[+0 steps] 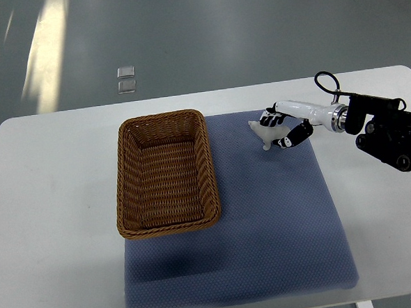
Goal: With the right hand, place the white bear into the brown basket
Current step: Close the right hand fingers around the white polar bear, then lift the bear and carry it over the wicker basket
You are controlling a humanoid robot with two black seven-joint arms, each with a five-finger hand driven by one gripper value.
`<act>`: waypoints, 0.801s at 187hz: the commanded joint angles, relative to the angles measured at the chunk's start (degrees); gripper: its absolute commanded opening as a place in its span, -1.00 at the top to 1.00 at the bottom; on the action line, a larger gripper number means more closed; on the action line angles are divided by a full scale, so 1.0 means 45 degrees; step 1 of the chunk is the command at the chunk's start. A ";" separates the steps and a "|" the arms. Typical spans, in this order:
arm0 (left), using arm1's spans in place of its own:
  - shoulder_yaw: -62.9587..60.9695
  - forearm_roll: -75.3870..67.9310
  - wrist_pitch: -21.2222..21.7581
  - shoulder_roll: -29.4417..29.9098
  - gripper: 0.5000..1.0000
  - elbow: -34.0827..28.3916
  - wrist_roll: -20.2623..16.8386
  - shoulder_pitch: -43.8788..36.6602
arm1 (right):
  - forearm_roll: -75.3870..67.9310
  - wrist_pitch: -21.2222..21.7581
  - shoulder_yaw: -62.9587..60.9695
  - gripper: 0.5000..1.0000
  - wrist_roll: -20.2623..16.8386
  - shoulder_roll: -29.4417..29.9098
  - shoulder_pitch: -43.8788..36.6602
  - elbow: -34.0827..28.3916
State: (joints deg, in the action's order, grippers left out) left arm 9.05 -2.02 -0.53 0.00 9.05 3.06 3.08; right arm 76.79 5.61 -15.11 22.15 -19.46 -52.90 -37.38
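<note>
The right robot hand has its fingers curled around the white bear on the blue mat, at one o'clock from the bench's centre. The brown basket lies at eight o'clock from the bear, long axis twelve-to-six.

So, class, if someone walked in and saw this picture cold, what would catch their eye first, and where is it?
Probably the brown woven wicker basket, rectangular and empty, on the left part of the blue-grey textured mat. Next, the small white toy bear near the mat's far edge, to the right of the basket, with the robot's right hand closed around it. Its black and white arm reaches in from the right over the white table.
</note>
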 commanded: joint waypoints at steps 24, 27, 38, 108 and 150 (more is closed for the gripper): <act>0.0001 0.0000 0.0000 0.0000 -1.00 0.0001 0.0003 -0.0001 | 0.0006 -0.0231 0.0155 1.00 0.0000 0.0007 -0.0002 0.0005; 0.0001 0.0000 0.0000 0.0000 -1.00 0.0001 0.0003 -0.0001 | 0.0006 -0.0251 0.0155 1.00 0.0000 0.0007 -0.0002 0.0005; 0.0001 0.0000 0.0000 0.0000 -1.00 0.0001 0.0003 -0.0001 | 0.0006 -0.0309 0.0155 1.00 0.0000 0.0007 -0.0002 0.0005; 0.0001 0.0000 0.0000 0.0000 -1.00 0.0001 0.0003 -0.0001 | -0.0033 -0.1032 0.0058 1.00 0.0020 0.0007 -0.0431 -0.0424; 0.0001 0.0000 0.0000 0.0000 -1.00 0.0020 0.0003 -0.0001 | -0.0034 -0.1071 0.0077 1.00 0.0000 0.0007 -0.1486 -0.1108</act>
State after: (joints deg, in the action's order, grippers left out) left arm 9.05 -2.02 -0.53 0.00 9.09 3.07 3.08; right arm 76.62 0.86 -14.88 22.22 -19.65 -57.13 -41.39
